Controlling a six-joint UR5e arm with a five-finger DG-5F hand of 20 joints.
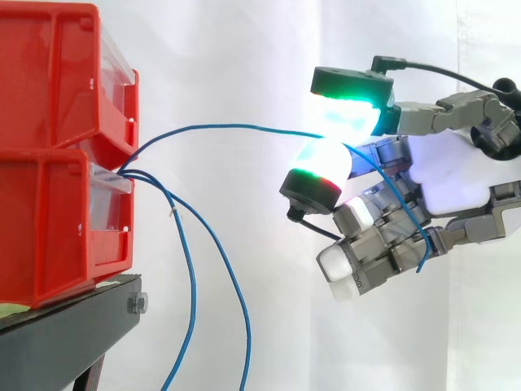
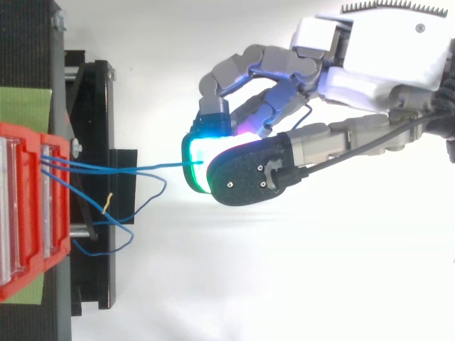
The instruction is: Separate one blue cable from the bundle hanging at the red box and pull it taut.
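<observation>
Side view first: how is the hand [image 1: 444, 175] set?

It comes in from the right with its fingers curled. Two glowing pads meet on the blue cable [image 1: 236, 125]: an upper one lit green [image 1: 352, 118] and a lower one lit white with a red-and-green rim. So the hand is grasping that cable, pinched between the pads.

And past the pinch?

The cable's free end runs on across the curled fingers and stops low down beside them. On the other side it leaves the pads and runs leftward in a shallow arc to the front of the lower red bin [image 1: 49, 236]. It goes in near the bin's top edge. It has a slight bow, so it is not a dead straight line.

Does the top view agree?

Yes. There the hand [image 2: 377, 67] reaches in from the upper right and the pads meet on the cable [image 2: 156, 168]. From the pads the cable runs almost straight to the bin [image 2: 28, 213].

Where is the rest of the bundle?

The other two blue cables [image 1: 193, 285] come out of the same spot on the bin and hang down, well apart from the hand. Their ends run out of the side view at the bottom. From above they lie as slack loops [image 2: 162, 186] near the bin.

And around that?

An upper red bin [image 1: 49, 73] sits stacked on the lower one. Both rest on the black stand [image 1: 69, 338], before the white curtain [image 1: 244, 49].
</observation>
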